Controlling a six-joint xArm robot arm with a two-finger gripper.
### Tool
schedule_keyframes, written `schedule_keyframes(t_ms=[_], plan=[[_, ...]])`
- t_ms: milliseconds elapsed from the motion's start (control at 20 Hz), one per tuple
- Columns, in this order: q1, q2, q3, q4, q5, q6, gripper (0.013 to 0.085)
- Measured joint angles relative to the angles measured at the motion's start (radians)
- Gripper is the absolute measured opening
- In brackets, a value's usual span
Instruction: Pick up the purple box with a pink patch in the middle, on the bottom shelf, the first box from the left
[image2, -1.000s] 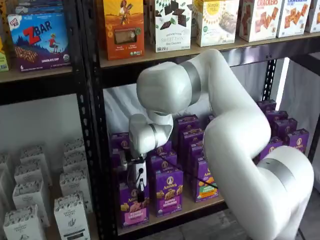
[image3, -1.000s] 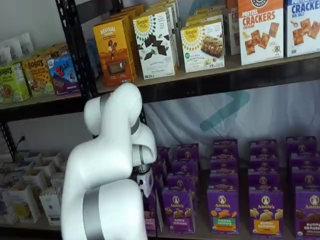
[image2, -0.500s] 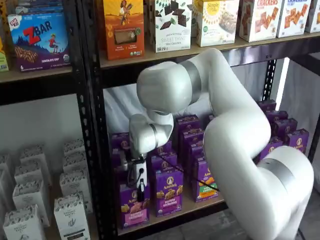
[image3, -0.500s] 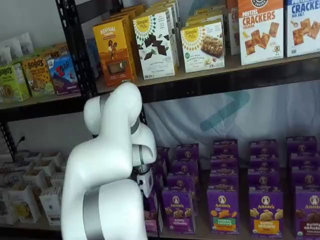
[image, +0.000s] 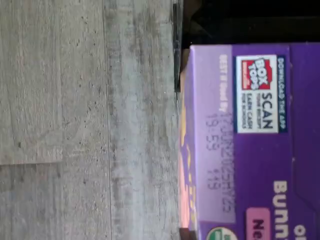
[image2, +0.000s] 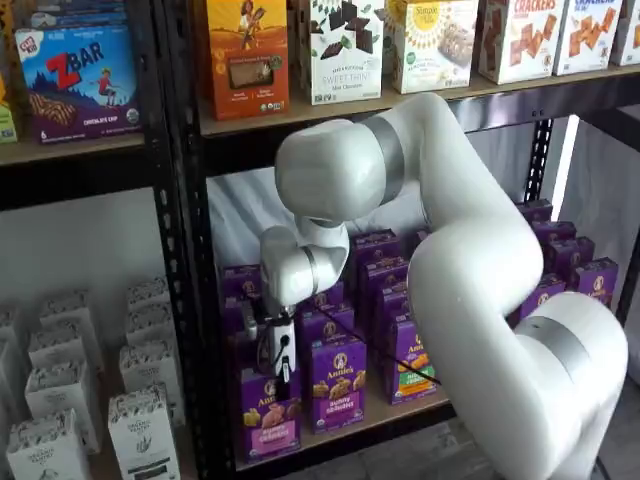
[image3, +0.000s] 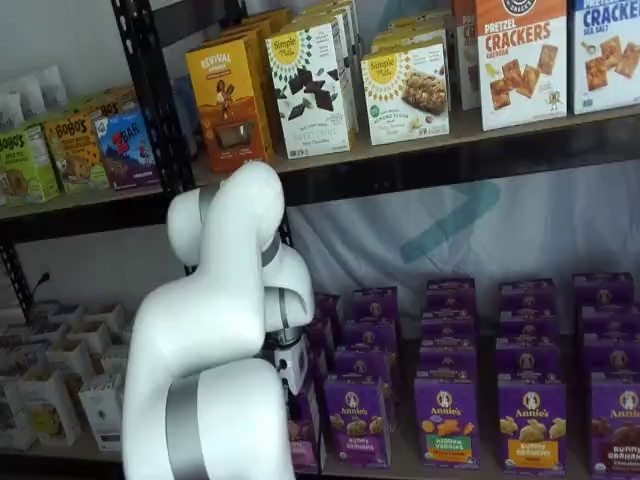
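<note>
Purple upright carton with a pink band (image2: 268, 412) stands at the front left end of the tan wooden bottom shelf (image2: 385, 410). White-bodied gripper (image2: 279, 372) is down at the carton; finger state cannot be determined. Wrist view shows the carton's top panel (image: 250, 145).

Upright purple box (image2: 267, 412), bottom shelf (image2: 395, 408)

Upper shelf: orange Revival box (image2: 247, 57), Simple Mills Sweet Thins box (image2: 345, 48), Pretzel Crackers box (image3: 520, 62). Left bay, upper board: blue ZBar box (image2: 78, 82), green Bobo's box (image3: 22, 165). Below it, rows of white cartons (image2: 142, 432). Neighbouring purple Annie's cartons: Bunny Grahams (image2: 337, 384), Hidden Veggies with orange patch (image3: 446, 420). Grey wood-grain floor (image: 85, 120) in wrist view.
</note>
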Motion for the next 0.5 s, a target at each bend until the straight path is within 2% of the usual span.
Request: schedule_keyframes(t_ms=[500], plan=[[0.006,-0.030,0.040,-0.004,-0.008,0.009,0.0330]])
